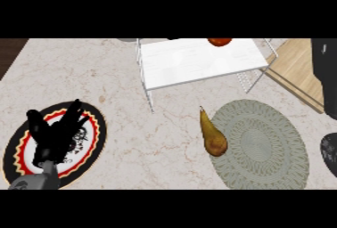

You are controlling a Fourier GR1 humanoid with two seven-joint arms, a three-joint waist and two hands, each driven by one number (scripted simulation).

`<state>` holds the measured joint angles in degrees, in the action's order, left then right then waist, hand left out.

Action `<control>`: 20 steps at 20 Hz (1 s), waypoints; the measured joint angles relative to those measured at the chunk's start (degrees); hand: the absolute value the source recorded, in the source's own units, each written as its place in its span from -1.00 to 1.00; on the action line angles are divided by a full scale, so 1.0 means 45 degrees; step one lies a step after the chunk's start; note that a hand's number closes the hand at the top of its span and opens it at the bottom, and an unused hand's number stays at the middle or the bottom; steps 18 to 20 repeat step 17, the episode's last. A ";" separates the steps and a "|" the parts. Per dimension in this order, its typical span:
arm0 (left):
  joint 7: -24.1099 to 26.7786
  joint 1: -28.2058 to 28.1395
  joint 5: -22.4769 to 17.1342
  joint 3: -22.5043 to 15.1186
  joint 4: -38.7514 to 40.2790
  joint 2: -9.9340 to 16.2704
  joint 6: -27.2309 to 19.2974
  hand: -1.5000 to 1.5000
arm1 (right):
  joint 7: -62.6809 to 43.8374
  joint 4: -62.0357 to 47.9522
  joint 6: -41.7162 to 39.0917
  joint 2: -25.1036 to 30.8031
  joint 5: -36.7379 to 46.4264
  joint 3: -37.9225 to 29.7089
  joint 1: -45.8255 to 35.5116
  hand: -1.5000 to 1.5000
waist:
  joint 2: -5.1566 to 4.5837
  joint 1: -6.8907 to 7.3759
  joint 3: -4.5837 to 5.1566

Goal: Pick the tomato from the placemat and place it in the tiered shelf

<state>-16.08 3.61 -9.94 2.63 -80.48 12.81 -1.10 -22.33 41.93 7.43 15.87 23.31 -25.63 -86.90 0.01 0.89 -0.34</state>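
I see the tomato [219, 42] on the tiered shelf [197, 62]; my left hand [56, 131], fingers straight, rests over a plate [92, 147]; right hand [330, 151] state unclear

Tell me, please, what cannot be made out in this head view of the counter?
- Tomato on the tiered shelf: cut off by the upper band.
- Right hand: only a dark part shows at the right edge; its fingers cannot be judged.
- Plate: partly hidden under the open left hand.
- Pear: fully visible at the placemat edge.
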 measured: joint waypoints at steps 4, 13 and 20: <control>0.0180 -0.0025 -0.0003 0.0105 0.0131 0.0025 0.0087 0.00 | -0.0180 -0.0129 0.0674 0.0962 0.0199 -0.0265 0.0100 -1.00 | 0.0013 -0.0056 -0.0008; 0.0132 -0.0098 0.0143 0.0148 0.0056 -0.0035 0.0005 0.00 | -0.0518 -0.0247 0.0385 0.3421 -0.0833 -0.1685 0.0909 -1.00 | 0.0047 -0.0134 -0.0023; -0.0040 -0.0066 0.0337 0.0072 0.0005 -0.0179 -0.0208 0.00 | -0.0211 -0.0366 -0.0854 0.4472 -0.1610 -0.2131 0.1447 -1.00 | 0.0056 -0.0128 -0.0048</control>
